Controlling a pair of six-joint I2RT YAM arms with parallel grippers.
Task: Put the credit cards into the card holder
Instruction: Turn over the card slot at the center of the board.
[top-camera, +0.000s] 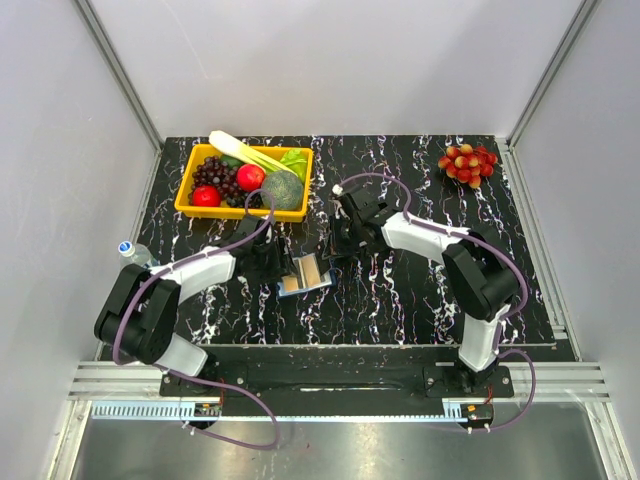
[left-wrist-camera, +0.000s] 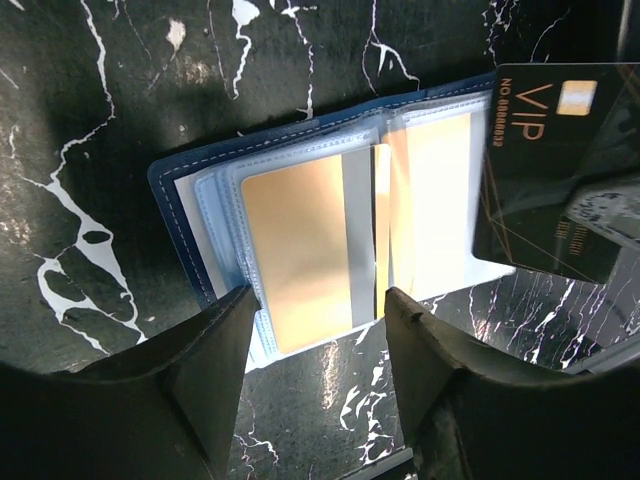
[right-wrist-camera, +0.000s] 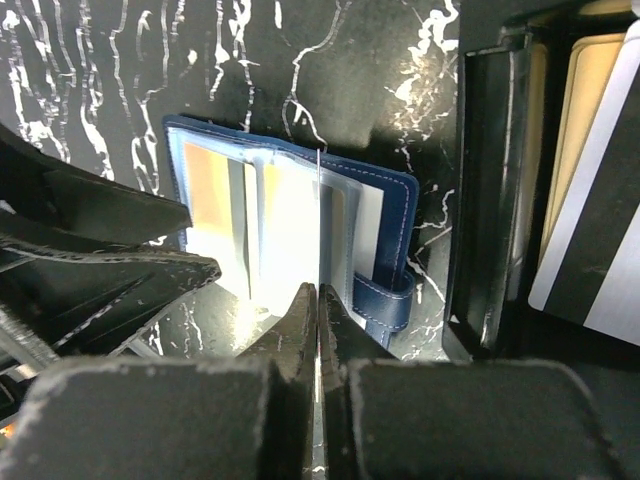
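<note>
Nearest the arm bases, the left gripper (left-wrist-camera: 320, 305) has its jaws apart, one finger on each side of the near edge of the card holder (left-wrist-camera: 173, 215). It clamps nothing, and the spread looks meant to pin the plastic sleeves flat so the case does not fold shut or slide on the marbled worktop (top-camera: 400, 300). The holder lies open, blue cover down, near the middle of the worktop, with tan cards (left-wrist-camera: 295, 250) already seated in its clear pockets. At its right side, the right gripper (right-wrist-camera: 318, 292) is closed tight on a black VIP card (left-wrist-camera: 545, 170). From its own wrist camera the card shows only as a thin line standing on edge over the sleeves, so it appears lined up to slide into a pocket; whether its leading edge has entered one cannot be told. Beside that gripper sits the black tray (right-wrist-camera: 490, 200), where more cards (right-wrist-camera: 590, 120) wait upright, so the job seems partly done. Farther back stand a yellow basket (top-camera: 184, 185) of fruit and vegetables and, well apart to the right, a cluster of red fruit (top-camera: 467, 162)
</note>
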